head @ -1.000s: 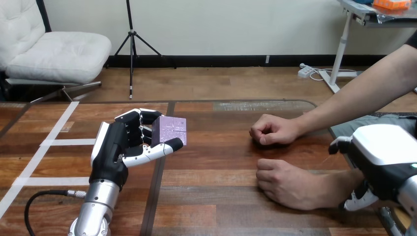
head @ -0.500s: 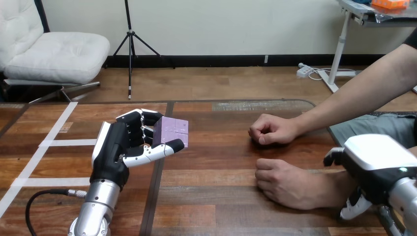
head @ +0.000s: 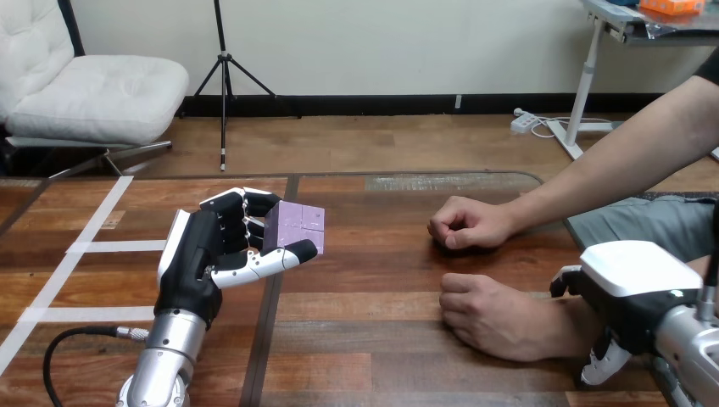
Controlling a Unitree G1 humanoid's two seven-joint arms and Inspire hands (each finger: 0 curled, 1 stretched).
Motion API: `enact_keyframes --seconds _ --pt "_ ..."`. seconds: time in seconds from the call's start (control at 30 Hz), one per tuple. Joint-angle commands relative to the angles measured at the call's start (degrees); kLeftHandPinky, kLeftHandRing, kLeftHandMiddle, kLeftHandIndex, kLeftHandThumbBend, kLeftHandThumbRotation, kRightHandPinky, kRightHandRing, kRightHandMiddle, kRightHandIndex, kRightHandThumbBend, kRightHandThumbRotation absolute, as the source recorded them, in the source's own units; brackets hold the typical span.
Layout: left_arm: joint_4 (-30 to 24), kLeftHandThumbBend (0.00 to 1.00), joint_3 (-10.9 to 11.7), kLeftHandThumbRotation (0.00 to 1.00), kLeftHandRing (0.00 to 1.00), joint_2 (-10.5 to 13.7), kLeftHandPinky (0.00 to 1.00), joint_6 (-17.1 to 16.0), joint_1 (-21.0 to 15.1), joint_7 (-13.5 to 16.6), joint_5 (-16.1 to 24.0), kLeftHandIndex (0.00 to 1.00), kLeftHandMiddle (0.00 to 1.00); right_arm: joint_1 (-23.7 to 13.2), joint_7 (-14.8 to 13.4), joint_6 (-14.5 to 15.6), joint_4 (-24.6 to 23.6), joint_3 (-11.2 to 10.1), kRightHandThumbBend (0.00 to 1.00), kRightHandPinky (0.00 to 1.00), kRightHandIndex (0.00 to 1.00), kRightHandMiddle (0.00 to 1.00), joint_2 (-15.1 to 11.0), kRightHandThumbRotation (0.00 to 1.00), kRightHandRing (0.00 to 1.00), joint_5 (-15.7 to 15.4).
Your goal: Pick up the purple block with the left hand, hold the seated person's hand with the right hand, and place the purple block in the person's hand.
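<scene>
left hand (head: 197,259) fingers grip purple block (head: 294,225); right hand (head: 634,292) at person's wrist (head: 566,326), hold unclear.

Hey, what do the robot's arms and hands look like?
The left hand is black with a white shell on its back and black-and-white jointed fingers. The right hand shows a white shell over black. The left forearm and right forearm are silver.

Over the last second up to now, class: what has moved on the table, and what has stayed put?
The right hand has lowered toward the person's forearm near the wrist; whether it grips cannot be told. Unchanged: the left hand curled round the purple block, and the near fist and far fist on the table.
</scene>
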Motion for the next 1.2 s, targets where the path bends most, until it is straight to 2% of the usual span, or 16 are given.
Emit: enact_keyframes --seconds 0.0,0.57,0.83,1.03,1.17 --pt "-3.03 0.86 0.79 0.14 0.4 1.03 0.34 -1.34 -1.42 0.63 0.28 0.49 0.46 -5.31 -0.11 -0.25 1.78 1.28 0.86 0.82 0.78 0.8 -2.31 0.06 0.8 -0.26" --pt "-3.38 0.85 1.38 0.13 0.4 0.95 0.33 -1.51 -1.11 0.15 0.23 0.49 0.46 -7.84 -1.27 -0.97 6.63 4.5 0.87 0.75 0.74 0.75 -2.7 0.06 0.74 -0.81" --pt "-3.5 0.85 1.68 0.13 0.4 0.98 0.34 -1.39 -0.99 -0.31 0.15 0.49 0.46 -8.65 -1.84 -0.35 8.61 5.7 0.86 0.64 0.65 0.69 -2.55 0.06 0.67 -1.09" --pt "-3.51 0.85 1.58 0.14 0.4 1.23 0.34 -1.35 -0.9 0.38 0.9 0.49 0.46 -9.31 -1.04 0.14 9.49 6.6 0.85 0.55 0.62 0.65 -2.82 0.06 0.61 -1.3" --pt "-3.52 0.86 2.07 0.13 0.4 0.97 0.34 -0.89 -0.9 -0.52 0.09 0.49 0.46 -9.62 -0.06 0.85 9.73 6.61 0.84 0.5 0.61 0.62 -2.66 0.05 0.58 -0.72"
